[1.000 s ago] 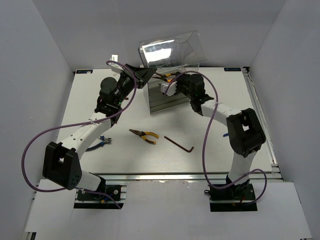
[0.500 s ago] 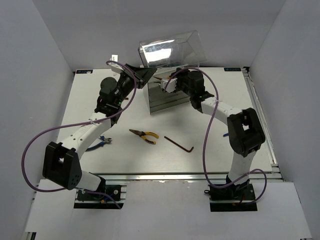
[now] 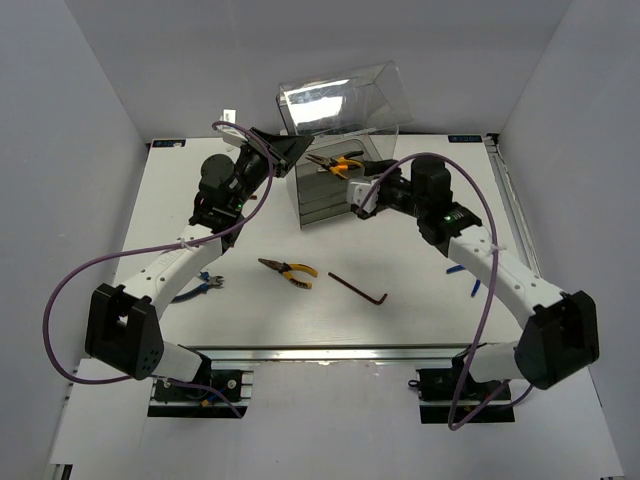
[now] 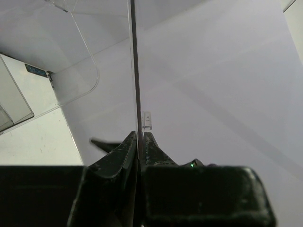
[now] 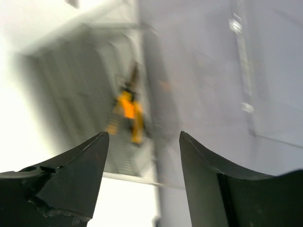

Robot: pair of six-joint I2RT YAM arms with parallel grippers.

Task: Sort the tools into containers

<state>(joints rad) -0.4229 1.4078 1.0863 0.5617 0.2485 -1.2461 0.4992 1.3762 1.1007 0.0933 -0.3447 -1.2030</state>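
While inside cabinet (image 3: 325, 205), orange pliers (image 3: 340, 162), jaws leftward.

Glossy clear plastic cabinet (image 3: 322, 205), matt white table (image 3: 420, 305)

I log the right hand (image 5: 143, 136) now parted, where a second ago it was nearly closed. The right arm is drawn back to the right, off the cabinet (image 3: 330, 200). The orange-handled pliers (image 3: 340, 162) lie uncovered in its top, free of the hand.
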